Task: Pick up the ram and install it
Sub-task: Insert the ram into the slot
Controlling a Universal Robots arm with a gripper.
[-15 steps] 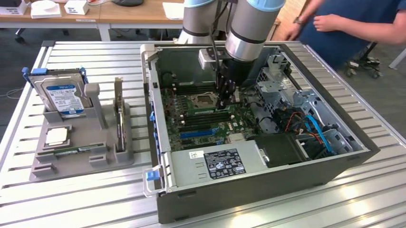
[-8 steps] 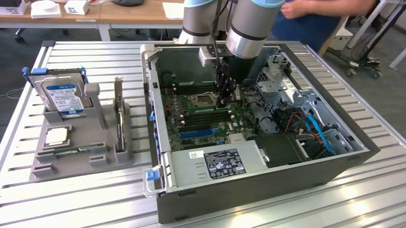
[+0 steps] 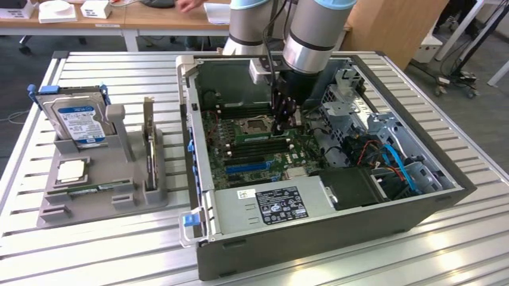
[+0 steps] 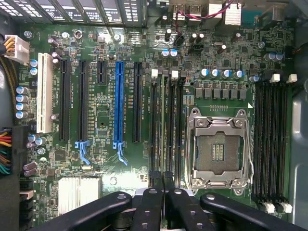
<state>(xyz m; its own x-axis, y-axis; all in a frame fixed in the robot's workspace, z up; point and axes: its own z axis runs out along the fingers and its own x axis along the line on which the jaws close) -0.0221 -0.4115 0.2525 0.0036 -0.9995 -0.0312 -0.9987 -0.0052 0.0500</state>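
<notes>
My gripper (image 3: 284, 125) reaches down into the open computer case (image 3: 318, 238), just beside the CPU socket (image 3: 254, 126). A thin green ram (image 3: 258, 138) lies along the memory slots, and the fingertips are at its end nearer the arm. I cannot tell whether they touch it. In the wrist view the gripper (image 4: 163, 179) is shut, its dark fingers (image 4: 153, 202) pressed together over the black memory slots (image 4: 166, 125) next to the CPU socket (image 4: 219, 151). Another ram (image 3: 95, 189) lies flat in the grey holder (image 3: 104, 205) at the exterior view's left.
The holder also carries a blue-labelled hard drive (image 3: 80, 122), an upright expansion card (image 3: 149, 149) and a CPU chip (image 3: 70, 171). Drive cages and blue and orange cables (image 3: 390, 161) crowd the case's right side. A person's hand (image 3: 189, 5) rests on the desk behind.
</notes>
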